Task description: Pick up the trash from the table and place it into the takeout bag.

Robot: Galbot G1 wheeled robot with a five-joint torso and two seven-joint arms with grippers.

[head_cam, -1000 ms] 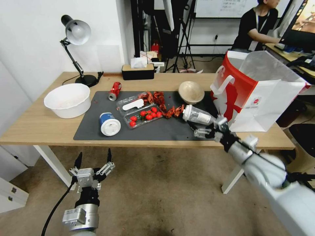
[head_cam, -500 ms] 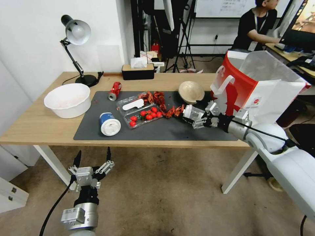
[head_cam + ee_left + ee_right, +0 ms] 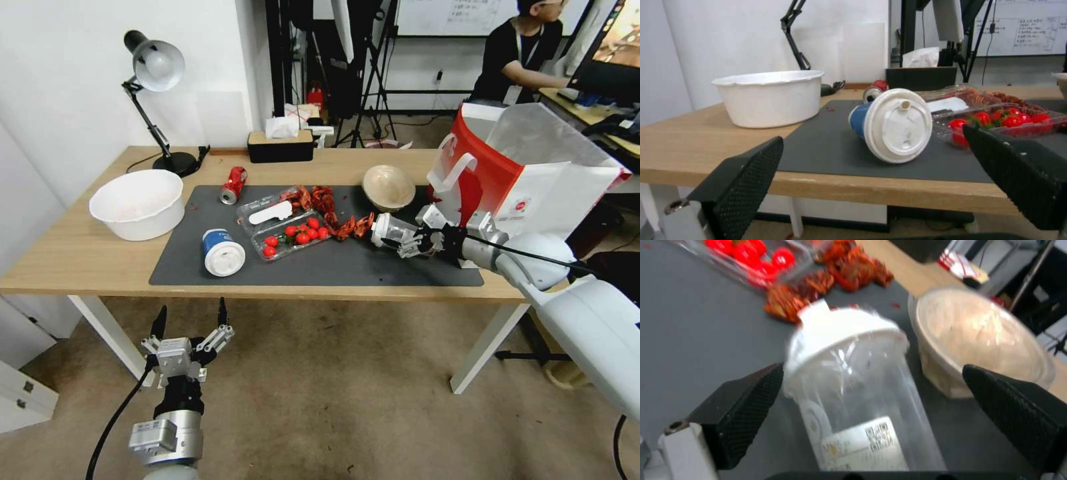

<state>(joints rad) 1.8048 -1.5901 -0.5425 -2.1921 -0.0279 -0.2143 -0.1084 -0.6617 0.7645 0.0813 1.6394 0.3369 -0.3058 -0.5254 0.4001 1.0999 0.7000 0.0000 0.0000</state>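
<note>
A clear white-lidded plastic cup point(image 3: 392, 231) point(image 3: 853, 380) lies on its side on the dark mat point(image 3: 333, 267) of the table point(image 3: 80, 253). My right gripper point(image 3: 410, 241) point(image 3: 873, 373) is open, with one finger on each side of the cup. Just behind the cup sits the beige bowl point(image 3: 389, 187) point(image 3: 978, 336). The red-and-white takeout bag point(image 3: 527, 187) stands open at the table's right end. On the mat lie a blue-and-white paper cup point(image 3: 222, 252) point(image 3: 889, 125) and a red soda can point(image 3: 233, 185) point(image 3: 876, 90). My left gripper point(image 3: 191, 312) point(image 3: 871, 138) is held open in front of the table's front edge.
A large white bowl point(image 3: 137, 203) point(image 3: 769, 96) stands at the table's left. A clear tray of tomatoes point(image 3: 293, 237) and red food scraps point(image 3: 327, 200) lie mid-mat. A desk lamp point(image 3: 157, 67) and a tissue box point(image 3: 280, 143) stand along the back edge.
My right arm has moved down and further over the mat, bringing its open gripper around the clear cup. The left arm has stayed put.
</note>
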